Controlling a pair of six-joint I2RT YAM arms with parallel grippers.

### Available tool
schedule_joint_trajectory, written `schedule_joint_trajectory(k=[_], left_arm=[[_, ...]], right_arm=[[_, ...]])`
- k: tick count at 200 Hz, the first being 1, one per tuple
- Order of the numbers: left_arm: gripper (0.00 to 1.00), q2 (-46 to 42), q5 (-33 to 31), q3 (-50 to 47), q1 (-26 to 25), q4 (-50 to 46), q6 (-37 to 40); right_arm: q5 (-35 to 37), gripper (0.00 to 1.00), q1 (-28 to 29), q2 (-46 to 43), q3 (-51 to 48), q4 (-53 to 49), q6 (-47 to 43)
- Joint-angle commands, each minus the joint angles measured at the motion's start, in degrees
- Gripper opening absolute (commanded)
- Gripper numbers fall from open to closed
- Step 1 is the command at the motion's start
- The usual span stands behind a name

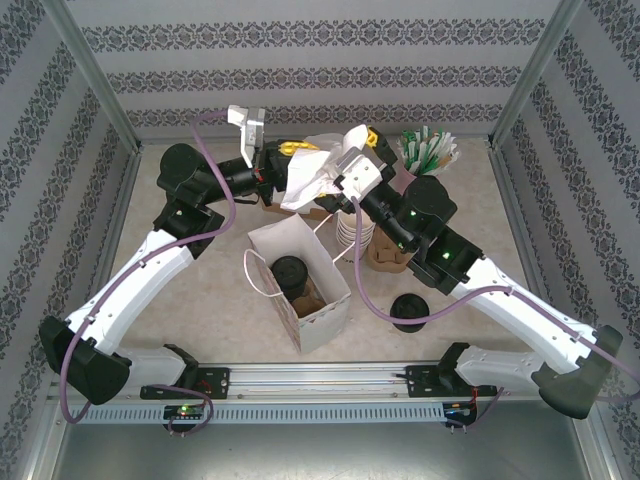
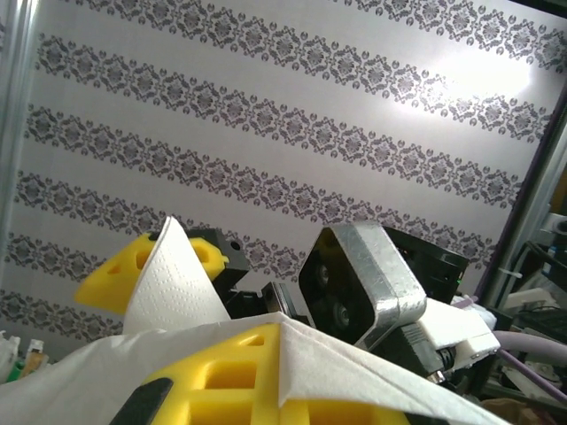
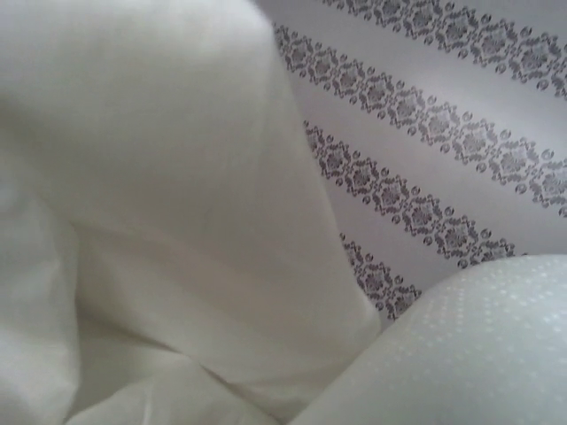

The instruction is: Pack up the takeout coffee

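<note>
One napkin [image 1: 305, 182] — left pincer [image 1: 290, 150] pinching it, right pincer [image 1: 366, 138] agape.

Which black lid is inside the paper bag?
The black lid down inside the open white paper bag, left of centre. The other black lid sits out on the table, beside the right arm.

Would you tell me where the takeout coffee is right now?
In the top view, the takeout coffee stands inside the open white paper bag at table centre, between both arms.
</note>
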Motion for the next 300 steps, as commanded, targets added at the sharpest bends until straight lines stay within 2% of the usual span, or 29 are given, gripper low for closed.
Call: schedule_joint_trajectory(k=[1, 28, 58, 108, 115, 135, 160, 181, 218, 245, 259, 280, 300], left_arm=[[0.00, 0.57, 2.17, -0.36, -0.79, 2.99, -2.67], [0.00, 0.93, 2.69, -0.11, -1.10, 2.13, -2.95], [0.00, 0.26, 2.69, 0.58, -1.09, -1.16, -1.24], [0.00, -1.84, 1.45, 2.44, -1.11, -8.90, 3.54], [0.06, -2.26, 1.12, 2.54, -1.07, -10.03, 4.23], [0.35, -4.47, -1.09, 2.87, -1.08, -15.80, 8.42], [0.64, -9.23, -8.11, 2.87, -1.05, -27.25, 17.22], [0.77, -14.02, -18.23, 1.56, -1.05, -34.89, 23.08], [0.80, -23.50, -36.27, -5.41, -1.10, -34.81, 21.81], [0.79, -27.78, -44.57, -8.97, -1.06, -35.55, 20.14], [0.79, -28.22, -47.33, -9.38, -1.05, -38.14, 19.76], [0.78, -28.23, -48.20, -9.79, -1.04, -40.78, 19.00], [0.78, -27.91, -47.86, -10.29, -1.03, -41.52, 18.83]], right_arm=[[-4.83, 0.98, 0.63, -0.65, 0.48, 5.21, -1.34], [-9.87, 0.94, 0.60, -1.35, 0.20, 4.04, -0.68], [-13.29, 0.71, 0.76, -2.40, -0.45, 2.38, 0.69], [-12.92, 0.33, 1.55, -4.40, -0.88, -1.26, 2.50], [-12.83, 0.28, 1.77, -4.80, -1.00, -1.73, 2.88], [-11.57, 0.17, 2.56, -5.89, -1.06, -3.63, 4.64], [-8.49, 0.10, 4.31, -7.25, 0.01, -8.82, 9.11], [-4.48, 0.03, 6.81, -7.99, 1.53, -12.76, 15.83], [2.26, 0.00, 14.56, -6.64, 6.16, -19.98, 26.75], [8.05, 0.00, 20.26, -3.88, 8.07, -21.48, 37.27], [11.53, 0.00, 22.99, -2.23, 8.48, -23.15, 43.93], [18.06, 0.00, 25.12, -0.52, 10.10, -29.93, 54.22], [19.23, 0.00, 25.15, 0.11, 9.94, -35.81, 62.31]])
